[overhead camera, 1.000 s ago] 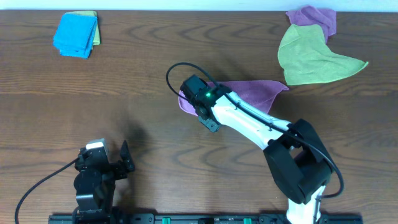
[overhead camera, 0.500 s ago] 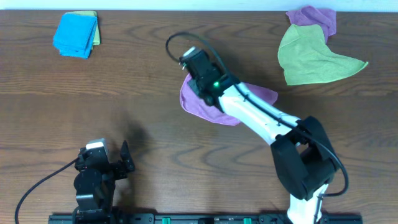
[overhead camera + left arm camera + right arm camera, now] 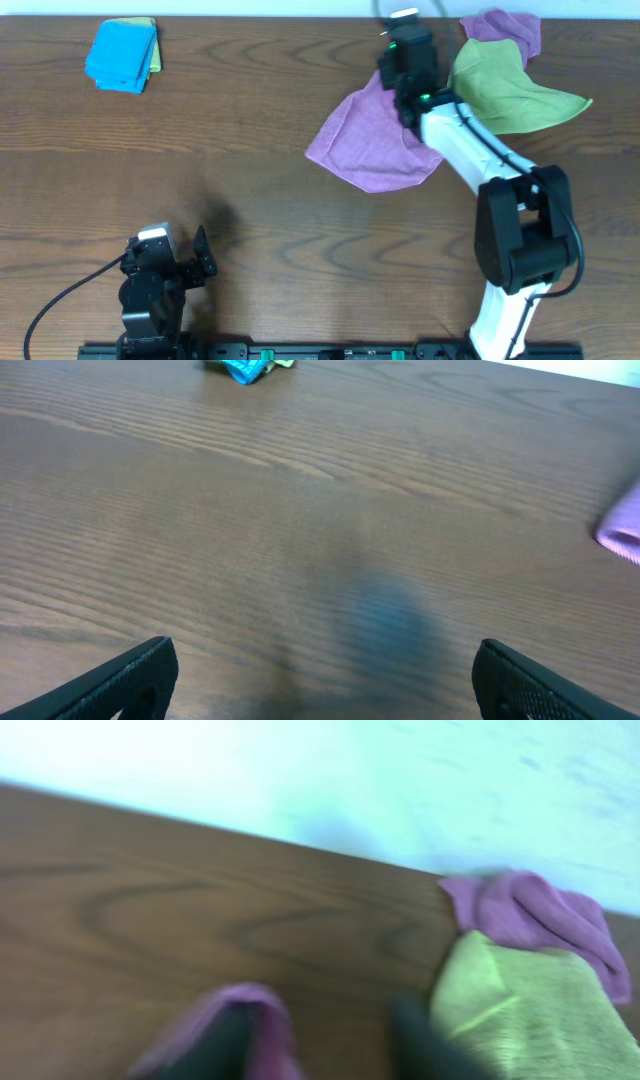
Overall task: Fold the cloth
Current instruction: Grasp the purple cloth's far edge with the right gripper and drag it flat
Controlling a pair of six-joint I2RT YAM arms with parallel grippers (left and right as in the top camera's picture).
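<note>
Dark wood-grain desk (image 3: 250,150) stretched under both arms, with a pale wall past its far edge. We found the cloth (image 3: 375,145) lying rumpled right of centre, its far corner up by the right pincer (image 3: 320,1030). Despite the blur, that pincer's jaws looked parted, with bare desk between them and a lilac edge against one finger. Our left pincer (image 3: 320,685) stood wide apart, holding nothing, well away at the near edge. We judged the spreading unfinished: release cleanly, keep clear of the lime-green cloth (image 3: 510,95) just beside, smooth the wrinkles, then lift two neighbouring corners.
</note>
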